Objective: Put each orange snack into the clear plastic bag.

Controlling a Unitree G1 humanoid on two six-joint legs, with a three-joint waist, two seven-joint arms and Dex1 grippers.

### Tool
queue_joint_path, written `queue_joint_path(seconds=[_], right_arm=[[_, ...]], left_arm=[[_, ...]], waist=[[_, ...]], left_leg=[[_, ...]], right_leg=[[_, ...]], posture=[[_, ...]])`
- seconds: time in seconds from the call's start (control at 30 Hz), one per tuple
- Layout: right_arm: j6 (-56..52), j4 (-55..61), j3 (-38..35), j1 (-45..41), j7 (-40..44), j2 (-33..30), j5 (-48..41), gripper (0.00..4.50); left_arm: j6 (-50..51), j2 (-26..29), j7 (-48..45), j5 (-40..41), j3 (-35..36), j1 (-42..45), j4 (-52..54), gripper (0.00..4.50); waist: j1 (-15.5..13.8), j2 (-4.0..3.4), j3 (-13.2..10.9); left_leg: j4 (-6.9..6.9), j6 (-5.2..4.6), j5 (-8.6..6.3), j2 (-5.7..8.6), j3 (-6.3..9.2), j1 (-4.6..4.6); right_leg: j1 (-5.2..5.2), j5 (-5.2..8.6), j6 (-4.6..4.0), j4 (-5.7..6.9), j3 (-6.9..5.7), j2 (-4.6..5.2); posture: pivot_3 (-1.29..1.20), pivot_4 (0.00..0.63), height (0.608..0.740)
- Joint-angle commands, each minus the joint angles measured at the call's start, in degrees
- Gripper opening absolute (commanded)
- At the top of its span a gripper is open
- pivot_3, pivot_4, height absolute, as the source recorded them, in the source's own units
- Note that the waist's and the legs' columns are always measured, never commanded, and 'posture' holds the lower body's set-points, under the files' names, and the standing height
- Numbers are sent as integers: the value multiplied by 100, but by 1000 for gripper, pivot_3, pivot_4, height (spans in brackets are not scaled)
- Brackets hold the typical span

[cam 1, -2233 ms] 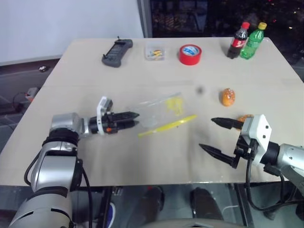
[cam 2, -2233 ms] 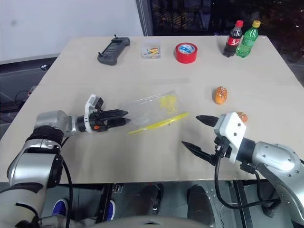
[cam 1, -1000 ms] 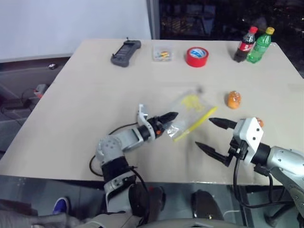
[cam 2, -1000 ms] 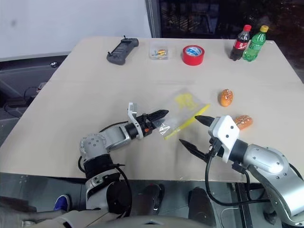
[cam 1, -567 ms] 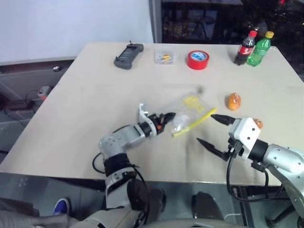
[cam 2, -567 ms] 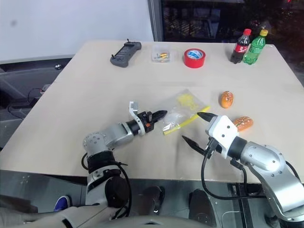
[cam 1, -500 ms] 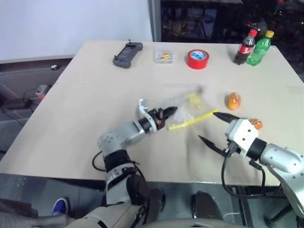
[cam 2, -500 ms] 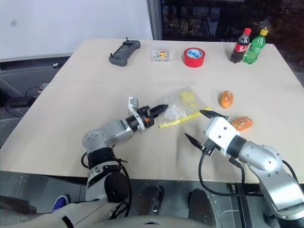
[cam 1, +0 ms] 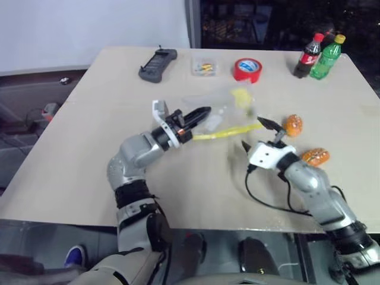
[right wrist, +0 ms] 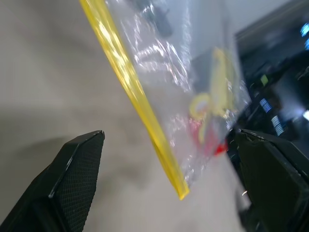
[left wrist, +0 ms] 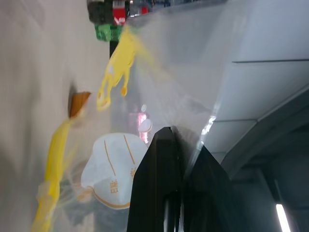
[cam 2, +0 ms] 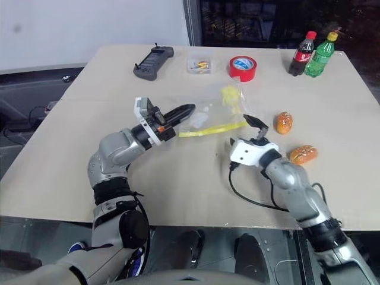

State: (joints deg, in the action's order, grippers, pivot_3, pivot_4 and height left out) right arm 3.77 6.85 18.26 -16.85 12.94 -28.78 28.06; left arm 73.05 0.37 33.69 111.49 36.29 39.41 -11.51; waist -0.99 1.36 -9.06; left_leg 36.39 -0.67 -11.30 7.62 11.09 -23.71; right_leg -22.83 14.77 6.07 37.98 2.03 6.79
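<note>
The right tool (cam 2: 238, 132) sits low over the beige surface (cam 1: 89, 148) with its two black fingers spread wide apart, at the end of the yellow seal strip of the clear bag (cam 1: 228, 113). The left tool (cam 1: 199, 114) is clamped together on the other end of the thin, crinkled bag, holding it up off the surface; no snack shows inside it. Both oval orange snacks lie bare on the surface to the right: one (cam 1: 314, 157) close to the right arm, the other (cam 1: 292, 124) just beyond the right tool. Wide bare surface lies on the left. At the far edge stand a black controller (cam 1: 157, 64), a small clear box (cam 1: 203, 67), a red tape roll (cam 1: 248, 69) and two bottles (cam 1: 317, 48).
</note>
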Motion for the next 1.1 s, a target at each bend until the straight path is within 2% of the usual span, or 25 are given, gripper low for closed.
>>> queue_joint_path(seconds=[0.03,0.27,0.5,0.57,0.63,0.7,0.73,0.87,0.93,1.03,1.07,1.1], right_arm=[[261,-409,107,-253,-456,206,424,4500],[183,-1746,361,-1171,-1789,743,1547,4500],[49,-2915,357,-1834,-2717,1027,1931,4500],[138,-3195,302,-1968,-2850,1074,1826,3974],[279,-3357,310,-2058,-2919,1105,1728,3265],[394,-3459,334,-2116,-2961,1144,1671,2321],[442,-3518,346,-2140,-2983,1170,1644,1668],[618,-3626,223,-2177,-2921,1252,1337,59],[673,-3479,129,-2132,-2794,1167,1187,59],[769,-3179,-18,-2091,-2337,942,851,59],[785,-3085,-41,-2099,-2087,842,726,0],[806,-2969,-82,-2112,-1758,733,548,0]], left_arm=[[-225,-170,236,151,60,138,476,125],[-567,-438,718,151,250,248,880,125],[-576,-483,796,151,358,321,911,125],[-603,-475,796,151,392,327,938,0],[-631,-490,796,151,413,325,975,0],[-640,-511,784,151,416,316,1008,0],[-648,-526,777,151,416,310,1030,0],[-627,-445,716,151,415,234,1062,0],[-480,-100,529,151,223,81,1022,0],[-183,1065,37,83,-467,-192,951,0],[-102,1400,-198,-154,-676,-244,947,497],[23,1727,-564,-567,-908,-274,976,696]], waist=[[11,0,0],[53,-1,0],[25,0,0],[30,0,0],[33,0,0],[50,0,0],[56,0,0],[121,0,0],[156,0,0],[233,-2,-1],[252,-2,-1],[252,-1,-1]], left_leg=[[0,0,0,0,0,0],[-3,2,1,-7,-14,7],[-3,3,2,-4,-19,6],[-3,3,2,-4,-18,6],[-4,3,2,-5,-21,6],[-4,3,2,-5,-22,6],[-4,3,2,-5,-23,6],[-4,3,2,-5,-25,7],[-4,3,2,-5,-23,7],[-7,3,2,-9,-30,6],[-10,3,2,-11,-36,3],[-11,3,2,-12,-37,1]], right_leg=[[0,0,0,1,0,0],[-3,-2,-4,2,12,-12],[-3,-4,-6,-1,20,-12],[-3,-4,-7,0,19,-13],[-3,-4,-7,0,20,-13],[-3,-4,-7,-1,22,-13],[-3,-4,-7,-1,23,-13],[-2,-4,-7,-1,24,-14],[-3,-4,-7,0,24,-14],[-15,-4,-7,3,34,-18],[-26,-4,-7,10,43,-18],[-31,-4,-7,12,45,-19]], posture=[[0,150,740],[0,150,740],[0,150,740],[0,150,740],[0,150,740],[0,150,740],[0,150,740],[0,150,740],[0,150,740],[0,150,740],[0,150,740],[0,150,740]])
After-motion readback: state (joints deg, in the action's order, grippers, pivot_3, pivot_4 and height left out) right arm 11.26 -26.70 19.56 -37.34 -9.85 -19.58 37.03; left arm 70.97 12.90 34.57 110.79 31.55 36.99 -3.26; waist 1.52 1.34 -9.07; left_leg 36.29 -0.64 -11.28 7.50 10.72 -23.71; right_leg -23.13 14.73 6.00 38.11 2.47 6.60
